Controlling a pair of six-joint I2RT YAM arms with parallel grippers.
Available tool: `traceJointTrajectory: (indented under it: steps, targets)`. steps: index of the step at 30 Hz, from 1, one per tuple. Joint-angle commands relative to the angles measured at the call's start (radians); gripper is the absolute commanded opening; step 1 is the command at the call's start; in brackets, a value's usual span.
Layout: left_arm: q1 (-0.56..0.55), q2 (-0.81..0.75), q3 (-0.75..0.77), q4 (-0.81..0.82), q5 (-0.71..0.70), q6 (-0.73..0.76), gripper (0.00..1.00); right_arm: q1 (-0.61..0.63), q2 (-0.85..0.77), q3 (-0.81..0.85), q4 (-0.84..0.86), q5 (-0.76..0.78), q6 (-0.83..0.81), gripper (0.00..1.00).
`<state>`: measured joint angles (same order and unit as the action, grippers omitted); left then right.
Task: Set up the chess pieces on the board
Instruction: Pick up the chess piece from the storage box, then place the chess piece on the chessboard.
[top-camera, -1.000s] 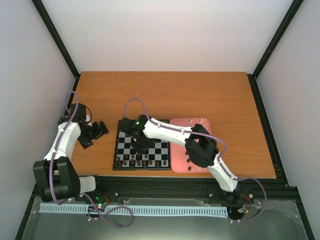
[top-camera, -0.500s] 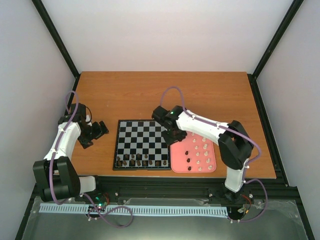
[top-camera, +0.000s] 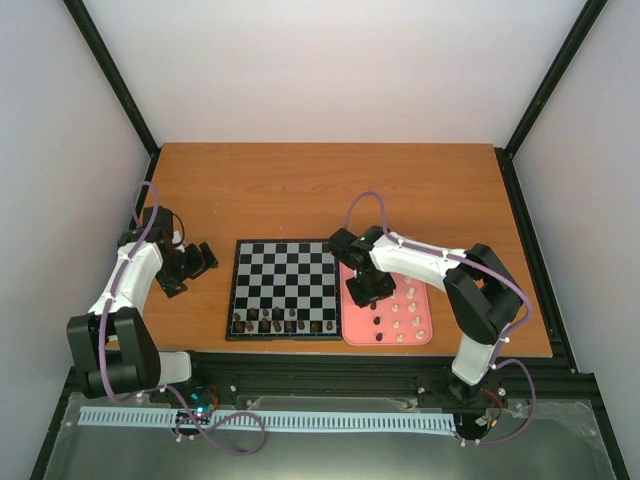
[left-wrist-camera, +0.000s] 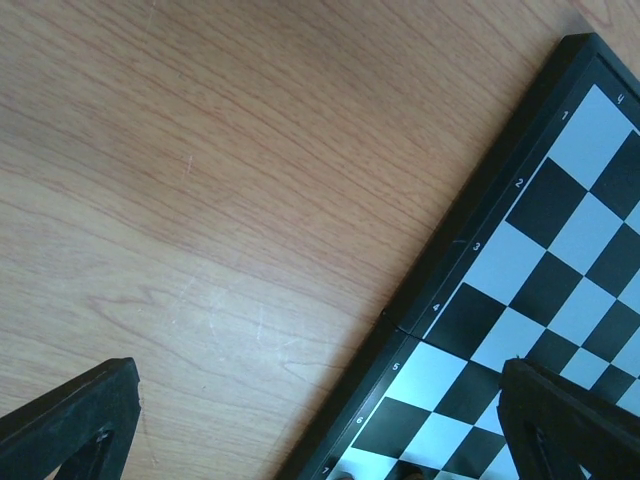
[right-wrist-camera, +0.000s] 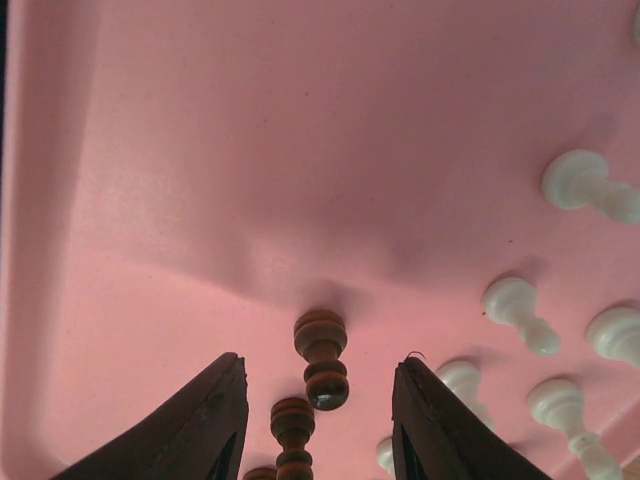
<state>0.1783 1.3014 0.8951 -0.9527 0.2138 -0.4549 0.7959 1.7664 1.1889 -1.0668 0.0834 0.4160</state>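
Spreading across the top view, the orange-brown wooden surface (top-camera: 330, 190) is closed in by plain white walls (top-camera: 340, 70) on three sides, with black struts (top-camera: 110, 75) slanting up at the corners and a black rail (top-camera: 330, 372) along its near edge. The board (top-camera: 285, 280) lies toward the front of the surface, a little left of centre. A row of dark pieces (top-camera: 285, 325) stands along its nearest rank, with more on the second rank, and the squares beyond are bare. The pink tray (top-camera: 388, 342) lies just beside the board's right edge. It carries the cream pieces (top-camera: 405, 312) in loose rows and a few brown ones at its left side.

The right tool (top-camera: 368, 292) hangs low over the tray. In the wrist view its fingers (right-wrist-camera: 215, 420) stand partly apart on either side of an upright dark piece (right-wrist-camera: 322, 360), with a gap on both sides and nothing gripped.

The left tool (top-camera: 203, 260) sits over bare wood just left of the board, its jaws spread wide and empty.
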Motion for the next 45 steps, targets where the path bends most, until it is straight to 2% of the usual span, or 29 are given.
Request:
traceJointTrajectory:
  steps: [1, 11, 14, 20, 30, 38, 45]
  targets:
    - [-0.003, 0.003, 0.025, 0.017, 0.002, 0.018, 1.00, -0.014, -0.026, -0.026, 0.037, -0.028, 0.001, 0.41]
    - [-0.002, 0.009, 0.019, 0.018, -0.003, 0.018, 1.00, -0.020, -0.042, -0.076, 0.056, -0.041, 0.003, 0.32]
    - [-0.003, 0.008, 0.021, 0.016, -0.004, 0.017, 1.00, -0.020, -0.042, -0.084, 0.062, -0.045, 0.005, 0.25]
    - [-0.003, 0.002, 0.020, 0.011, -0.004, 0.019, 1.00, -0.020, -0.025, -0.090, 0.077, -0.053, -0.003, 0.21]
    - [-0.002, -0.015, 0.013, 0.006, -0.001, 0.019, 1.00, -0.021, -0.058, -0.069, 0.047, -0.035, 0.001, 0.04]
    - [-0.003, -0.028, 0.009, 0.008, 0.004, 0.019, 1.00, -0.001, -0.116, 0.061, -0.061, -0.029, 0.025, 0.03]
    - [-0.003, -0.036, -0.001, 0.013, 0.002, 0.018, 1.00, 0.152, 0.004, 0.256, -0.094, -0.081, 0.042, 0.03]
